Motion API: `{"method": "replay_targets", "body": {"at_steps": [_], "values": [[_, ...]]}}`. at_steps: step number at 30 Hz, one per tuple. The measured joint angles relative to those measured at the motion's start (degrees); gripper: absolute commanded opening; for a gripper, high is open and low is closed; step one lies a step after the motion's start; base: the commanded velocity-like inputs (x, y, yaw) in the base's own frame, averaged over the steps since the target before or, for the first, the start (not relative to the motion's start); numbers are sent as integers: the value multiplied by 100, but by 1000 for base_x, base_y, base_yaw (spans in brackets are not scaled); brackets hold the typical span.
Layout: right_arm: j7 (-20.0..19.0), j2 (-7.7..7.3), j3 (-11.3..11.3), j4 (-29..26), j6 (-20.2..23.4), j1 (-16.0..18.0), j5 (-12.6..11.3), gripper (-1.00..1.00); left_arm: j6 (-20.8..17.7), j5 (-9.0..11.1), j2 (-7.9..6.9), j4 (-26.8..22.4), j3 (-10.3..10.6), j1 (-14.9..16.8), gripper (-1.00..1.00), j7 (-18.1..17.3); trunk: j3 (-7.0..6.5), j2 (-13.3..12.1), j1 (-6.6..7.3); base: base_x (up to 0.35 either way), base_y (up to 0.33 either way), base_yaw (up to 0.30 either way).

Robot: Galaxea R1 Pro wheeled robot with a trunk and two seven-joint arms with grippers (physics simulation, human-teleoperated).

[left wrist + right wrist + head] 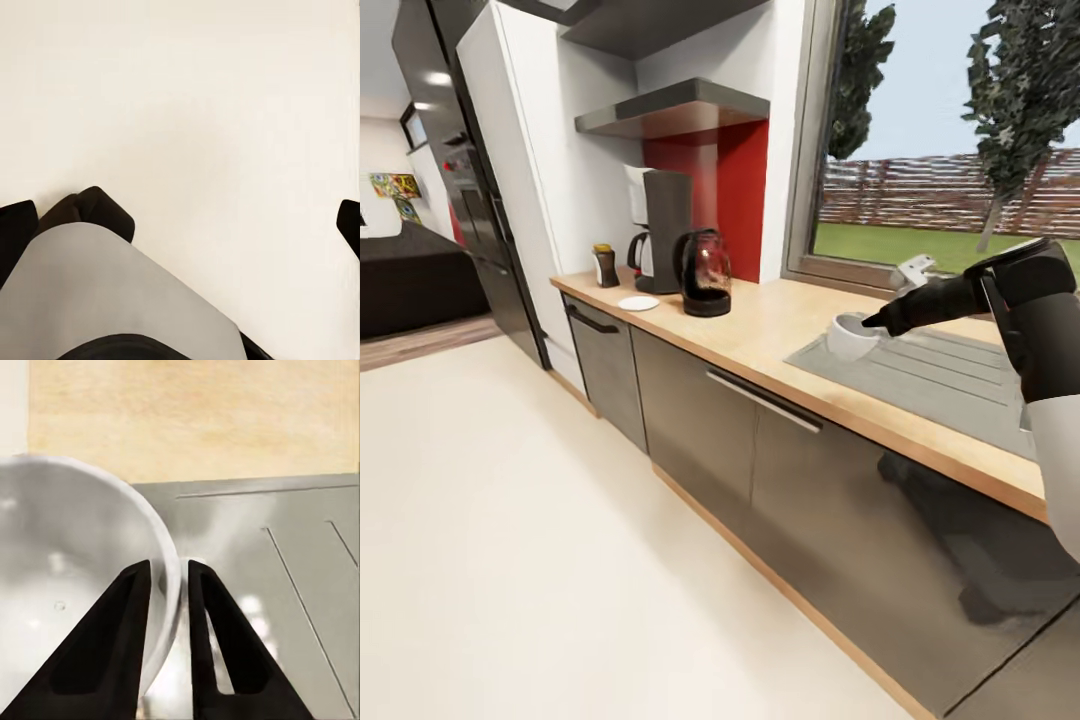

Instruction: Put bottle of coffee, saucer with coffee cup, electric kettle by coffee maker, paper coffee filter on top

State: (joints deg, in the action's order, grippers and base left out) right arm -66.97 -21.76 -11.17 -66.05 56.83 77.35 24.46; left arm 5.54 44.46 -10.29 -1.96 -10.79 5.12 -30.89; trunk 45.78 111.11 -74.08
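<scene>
Cream floor (510, 560), grey cabinets (760, 450), garden window (950, 140).

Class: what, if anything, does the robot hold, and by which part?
The right claw holds the cup by its rim, one finger inside, one outside. The left claw holds nothing.

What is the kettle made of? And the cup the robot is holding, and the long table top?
The kettle looks like clear glass, since you see through it, with a black, probably plastic, base. The cup, pinched at its rim by the right gripper, looks like glossy white china; soft highlights show inside. The countertop looks like pale matte wood with faint grain.
</scene>
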Motion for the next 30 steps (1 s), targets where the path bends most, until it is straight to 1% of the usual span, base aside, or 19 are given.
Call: {"method": "replay_targets", "body": {"at_steps": [4, 10, 13, 15, 17, 18, 22, 30], "values": [[0, -1, 0, 1, 1, 0, 4, -100, 0, 0, 0, 1, 0, 1, 100, 0, 0, 0, 0, 223, 284, 201], [0, -15, 2, -16, -3, 0, -3, -100, 0, -1, 0, 2, 0, 2, 100, 0, 0, 0, -1, 187, 209, 31], [-84, -42, 47, -164, -2, -10, -6, -100, -1, -1, 1, 2, 0, 2, 100, 1, 0, 0, -2, 37, 40, 3], [-195, -54, 96, -375, 8, -140, -9, -100, 3, -1, 1, 2, 0, 2, 100, -4, 0, 0, -2, 12, 13, 1], [-266, -63, 205, -666, 1, -365, -1, -100, 3, -1, 1, 2, 0, 2, 100, -7, 0, 0, -2, 4, 4, 0], [-348, -72, 369, -743, -3, -438, 1, -100, 3, -1, 1, 2, -1, 2, 100, -7, 0, 0, -2, 2, 2, 0], [-671, -79, 725, -814, -6, -506, 16, -100, 2, -1, 1, 2, -1, 2, 100, -8, 0, 0, -2, 0, 1, -41], [-735, -81, 782, -825, -8, -525, 32, -100, -2, -1, 1, 3, -1, 2, 100, -8, -34, 0, -2, 0, 0, -203]]}}
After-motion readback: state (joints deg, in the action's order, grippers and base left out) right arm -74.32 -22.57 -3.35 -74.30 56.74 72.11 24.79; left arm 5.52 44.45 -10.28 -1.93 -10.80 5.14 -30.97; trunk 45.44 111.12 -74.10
